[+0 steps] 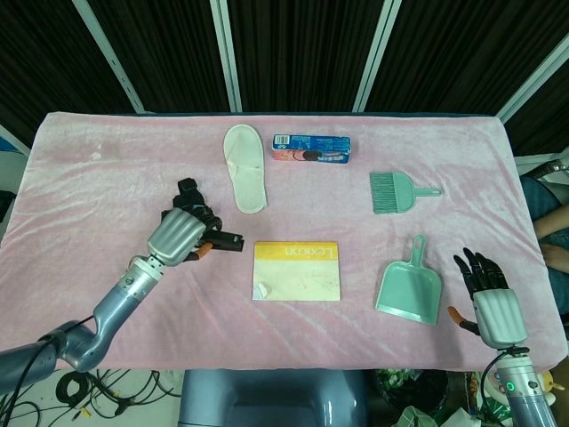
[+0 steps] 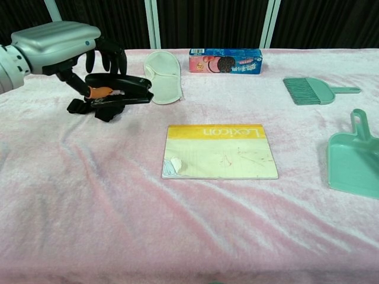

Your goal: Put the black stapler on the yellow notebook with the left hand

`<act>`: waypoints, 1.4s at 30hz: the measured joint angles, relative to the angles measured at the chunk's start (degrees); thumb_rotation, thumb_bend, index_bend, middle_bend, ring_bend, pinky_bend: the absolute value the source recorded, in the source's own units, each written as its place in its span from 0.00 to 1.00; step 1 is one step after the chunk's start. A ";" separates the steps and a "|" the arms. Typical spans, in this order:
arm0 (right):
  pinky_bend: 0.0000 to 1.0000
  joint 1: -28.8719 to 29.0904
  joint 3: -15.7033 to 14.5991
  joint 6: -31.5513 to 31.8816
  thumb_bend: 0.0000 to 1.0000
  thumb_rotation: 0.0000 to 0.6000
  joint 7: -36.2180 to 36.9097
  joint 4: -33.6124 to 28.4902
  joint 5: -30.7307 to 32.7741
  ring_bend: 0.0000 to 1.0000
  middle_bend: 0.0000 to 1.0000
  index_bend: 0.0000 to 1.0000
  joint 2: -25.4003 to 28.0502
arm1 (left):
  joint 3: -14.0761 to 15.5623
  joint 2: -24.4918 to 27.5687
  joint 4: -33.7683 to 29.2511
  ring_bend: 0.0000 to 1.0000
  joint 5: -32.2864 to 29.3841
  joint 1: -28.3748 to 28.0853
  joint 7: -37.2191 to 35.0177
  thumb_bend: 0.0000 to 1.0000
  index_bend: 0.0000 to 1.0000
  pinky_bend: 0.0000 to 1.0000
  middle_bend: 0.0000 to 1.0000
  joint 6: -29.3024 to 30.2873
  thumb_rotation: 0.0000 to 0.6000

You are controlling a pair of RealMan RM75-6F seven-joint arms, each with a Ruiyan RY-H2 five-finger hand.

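Observation:
My left hand [image 1: 178, 236] [image 2: 59, 40] grips the black stapler [image 1: 226, 240] [image 2: 118, 84] at its rear end and holds it above the pink cloth, nose pointing right. The stapler hangs to the left of the yellow notebook [image 1: 296, 269] [image 2: 219, 151], apart from it. The notebook lies flat at the table's middle with a small white scrap on its near left corner. My right hand [image 1: 487, 294] rests at the table's front right edge with its fingers apart and nothing in it; only the head view shows it.
A small black object [image 1: 187, 190] [image 2: 96, 108] lies on the cloth just behind the left hand. A white slipper [image 1: 244, 167] and a blue cookie box [image 1: 310, 149] sit at the back. A green brush [image 1: 396, 191] and green dustpan [image 1: 409, 289] lie on the right.

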 measured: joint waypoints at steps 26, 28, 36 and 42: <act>0.10 -0.42 0.77 0.40 0.14 1.00 -0.55 0.27 -0.40 0.03 0.00 0.03 0.25 | -8.57 -24.11 -1.13 0.38 -33.77 -14.98 39.82 0.46 0.54 0.51 0.58 -3.06 1.00; 0.10 -0.39 0.83 0.32 0.14 1.00 -0.46 0.33 -0.40 0.03 0.00 0.03 0.26 | -8.77 -25.28 0.31 0.38 -34.19 -15.66 40.17 0.46 0.54 0.51 0.58 -2.77 1.00; 0.10 -0.41 0.99 0.01 0.14 1.00 -0.07 0.60 -0.29 0.03 0.00 0.03 0.24 | -8.63 -27.51 4.05 0.38 -34.21 -17.31 41.06 0.43 0.51 0.51 0.57 -2.01 1.00; 0.10 -0.38 1.03 -0.30 0.14 1.00 -0.26 0.77 -0.26 0.03 0.00 0.03 0.09 | -8.58 -28.16 5.46 0.38 -34.23 -17.80 40.04 0.33 0.47 0.51 0.53 -2.67 1.00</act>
